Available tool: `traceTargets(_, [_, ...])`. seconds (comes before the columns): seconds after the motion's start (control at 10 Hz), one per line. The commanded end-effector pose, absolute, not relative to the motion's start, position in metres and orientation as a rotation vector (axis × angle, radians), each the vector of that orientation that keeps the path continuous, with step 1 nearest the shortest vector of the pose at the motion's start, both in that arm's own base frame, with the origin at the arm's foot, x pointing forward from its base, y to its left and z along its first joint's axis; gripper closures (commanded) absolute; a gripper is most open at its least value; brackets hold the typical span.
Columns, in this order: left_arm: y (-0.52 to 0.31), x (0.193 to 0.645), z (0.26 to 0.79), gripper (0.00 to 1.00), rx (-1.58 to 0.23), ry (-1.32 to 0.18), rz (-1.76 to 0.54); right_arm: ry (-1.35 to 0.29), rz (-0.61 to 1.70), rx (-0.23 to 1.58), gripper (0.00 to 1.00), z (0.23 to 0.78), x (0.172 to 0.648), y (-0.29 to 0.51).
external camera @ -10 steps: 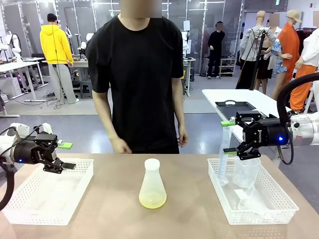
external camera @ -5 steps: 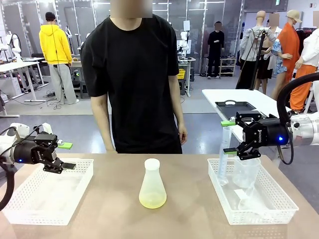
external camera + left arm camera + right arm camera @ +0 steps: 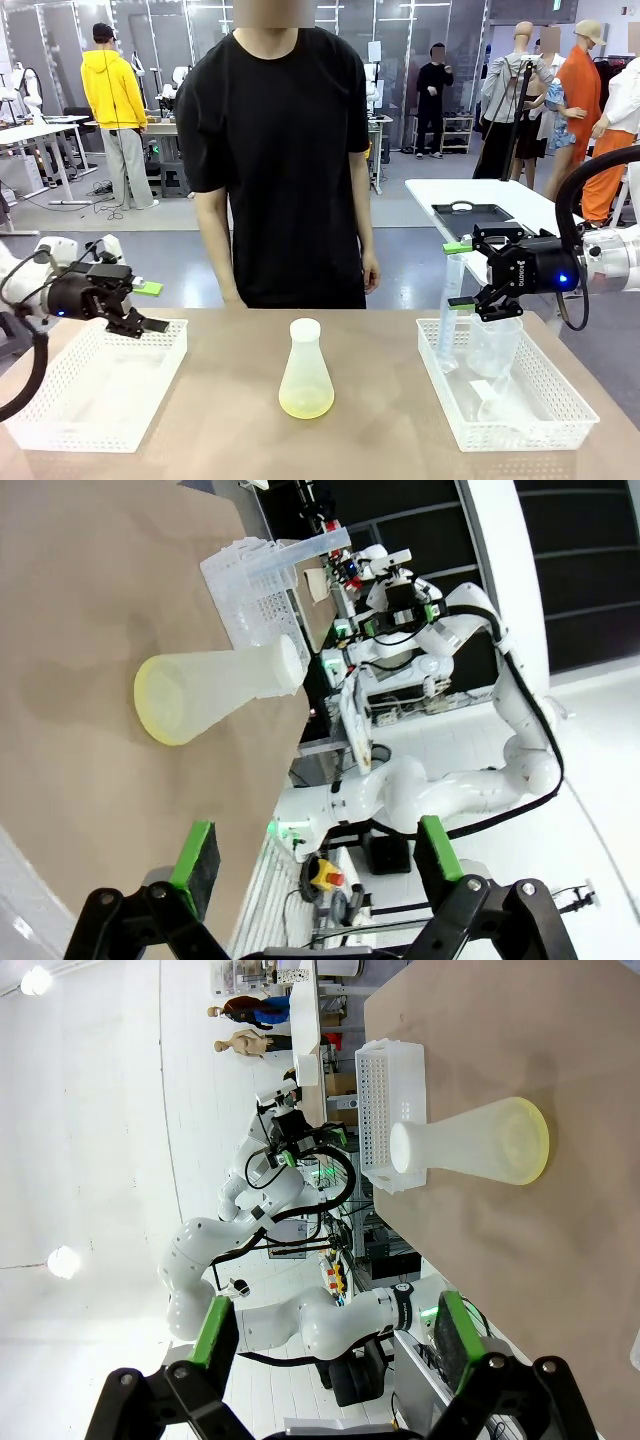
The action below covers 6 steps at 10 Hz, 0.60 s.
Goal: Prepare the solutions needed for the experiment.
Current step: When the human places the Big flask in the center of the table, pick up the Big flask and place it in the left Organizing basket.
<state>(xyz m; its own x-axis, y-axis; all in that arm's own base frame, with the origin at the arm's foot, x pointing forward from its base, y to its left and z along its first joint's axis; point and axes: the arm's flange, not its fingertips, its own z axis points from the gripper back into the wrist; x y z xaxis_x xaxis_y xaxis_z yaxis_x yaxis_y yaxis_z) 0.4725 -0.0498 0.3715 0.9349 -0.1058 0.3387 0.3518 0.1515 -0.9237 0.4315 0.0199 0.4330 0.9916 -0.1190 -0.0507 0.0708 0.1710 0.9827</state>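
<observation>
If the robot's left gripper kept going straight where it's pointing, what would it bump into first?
Probably the see-through plastic cone-shaped flask holding pale yellow liquid, near its white round cap. The open left gripper points towards it, but depth is unclear, so it might slip just past.

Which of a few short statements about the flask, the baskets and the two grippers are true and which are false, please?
1. The Erlenmeyer flask stands upright on the table, between the left basket and the right basket. True.
2. The flask is filled to the neck. False: only a shallow layer of pale yellow liquid lies at its bottom.
3. The left gripper is shut on the flask. False: it is open, over the far edge of the left basket, apart from the flask.
4. The right gripper is open, over the right basket. True.
5. The flask's mouth is uncovered. False: a white cap sits on it.
</observation>
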Motion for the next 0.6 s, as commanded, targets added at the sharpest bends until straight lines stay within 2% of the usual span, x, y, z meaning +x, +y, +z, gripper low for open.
traceTargets(0.0, [-0.082, 0.482, 0.381, 0.0, -1.256, -0.313, -0.47, -0.048, -0.135, 1.391, 0.0, 0.434, 0.431, 0.02])
traceTargets(0.5, [-0.154, 0.49, 0.367, 0.0, -1.014, -0.45, -0.935, -0.048, -0.135, 1.391, 0.0, 0.434, 0.431, 0.02])
